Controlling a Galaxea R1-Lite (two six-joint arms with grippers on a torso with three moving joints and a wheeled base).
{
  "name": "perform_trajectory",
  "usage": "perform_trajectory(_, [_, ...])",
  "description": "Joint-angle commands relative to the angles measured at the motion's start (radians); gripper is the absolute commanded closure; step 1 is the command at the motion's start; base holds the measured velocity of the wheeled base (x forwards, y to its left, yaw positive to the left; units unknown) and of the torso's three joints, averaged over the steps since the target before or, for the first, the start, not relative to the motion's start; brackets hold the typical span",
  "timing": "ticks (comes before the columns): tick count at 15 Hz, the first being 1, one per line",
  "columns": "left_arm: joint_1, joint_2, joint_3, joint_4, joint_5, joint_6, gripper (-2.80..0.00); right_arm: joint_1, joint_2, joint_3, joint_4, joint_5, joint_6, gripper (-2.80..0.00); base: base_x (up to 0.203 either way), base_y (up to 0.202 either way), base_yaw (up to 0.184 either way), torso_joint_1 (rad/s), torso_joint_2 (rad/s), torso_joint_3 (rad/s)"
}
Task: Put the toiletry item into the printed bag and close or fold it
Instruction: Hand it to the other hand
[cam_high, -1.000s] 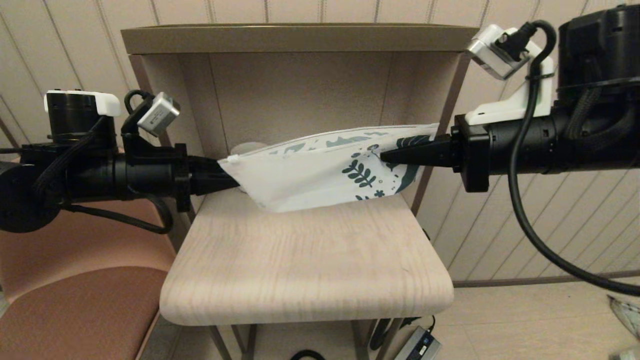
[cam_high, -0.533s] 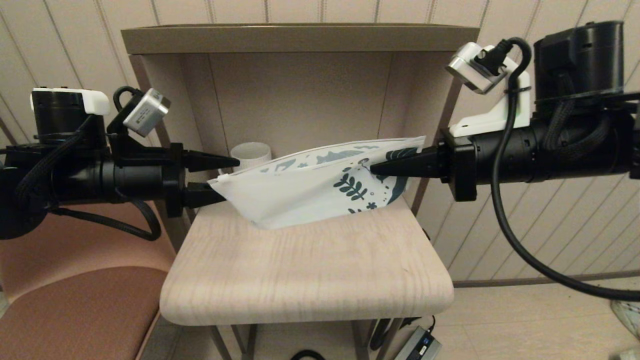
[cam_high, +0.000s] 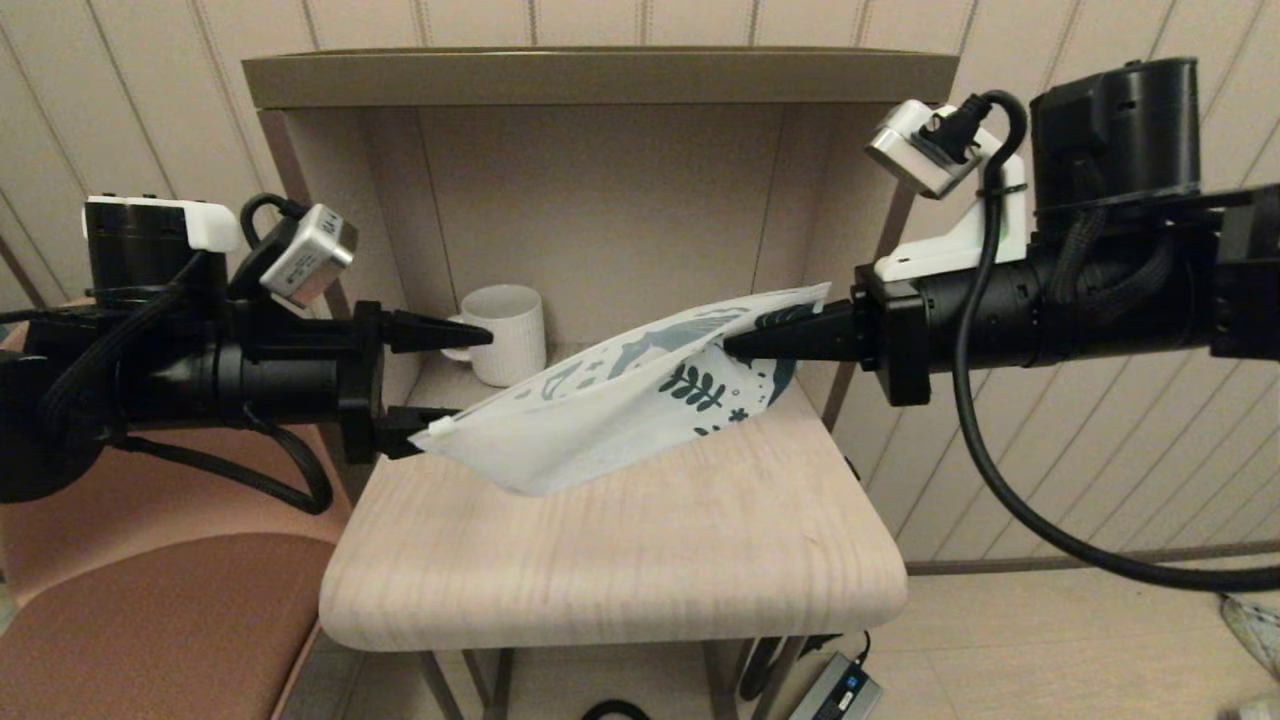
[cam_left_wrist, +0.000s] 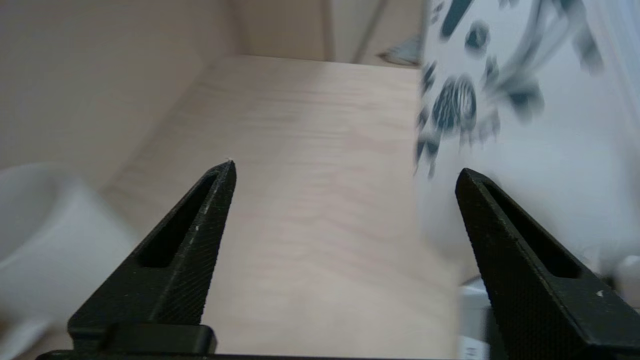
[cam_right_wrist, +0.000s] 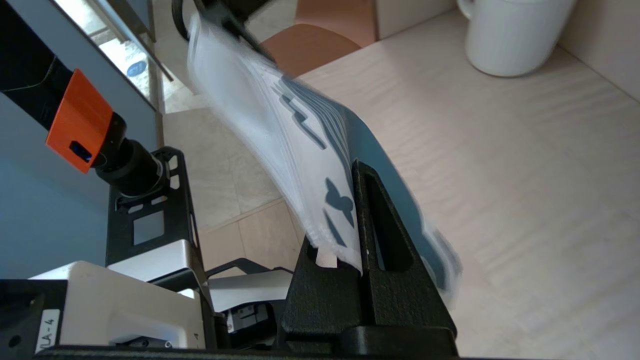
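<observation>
Printed bag (cam_high: 610, 410): flat white pouch, dark teal leaf print at right end, slung slantwise above the desk (cam_high: 620, 560), lower edge clear of it. Right tool (cam_high: 735, 345) clamped tight on the printed corner. Left tool (cam_high: 455, 375) spread wide, lower finger beside the plain corner. Ribbed white mug (cam_high: 505, 333) behind.

Standing at centre: pale wood table (cam_high: 620, 560) with rounded near edge, boxed in at the far side by beige hutch (cam_high: 600, 80). Sitting left: brown padded chair (cam_high: 150, 620). Running behind: ribbed beige wall (cam_high: 1100, 440). Lying below right: tan tiled floor (cam_high: 1050, 650), power brick (cam_high: 835, 690) underneath.
</observation>
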Motion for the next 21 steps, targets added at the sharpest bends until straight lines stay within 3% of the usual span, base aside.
perform_trajectory(1, [0.048, -0.002, -0.004, -0.02, -0.037, 0.008, -2.8, -0.029, -0.01, 0.005, 0.001, 0.023, -0.003, 0.0, 0.0, 0.0, 0.0, 0.0, 0.0, 0.0])
perform_trajectory(5, [0.102, 0.007, -0.023, -0.046, -0.077, 0.007, -2.8, -0.058, -0.049, 0.014, 0.001, 0.032, -0.002, 0.0, 0.0, 0.0, 0.0, 0.0, 0.0, 0.0])
perform_trajectory(11, [0.102, -0.005, -0.008, -0.036, -0.119, 0.005, -2.8, -0.055, -0.027, -0.001, -0.003, 0.033, -0.002, 0.0, 0.0, 0.0, 0.0, 0.0, 0.0, 0.0])
perform_trajectory(21, [0.013, -0.034, 0.037, -0.034, -0.129, 0.005, -2.8, -0.036, 0.07, -0.035, -0.006, 0.041, -0.006, 0.0, 0.0, 0.0, 0.0, 0.0, 0.0, 0.0])
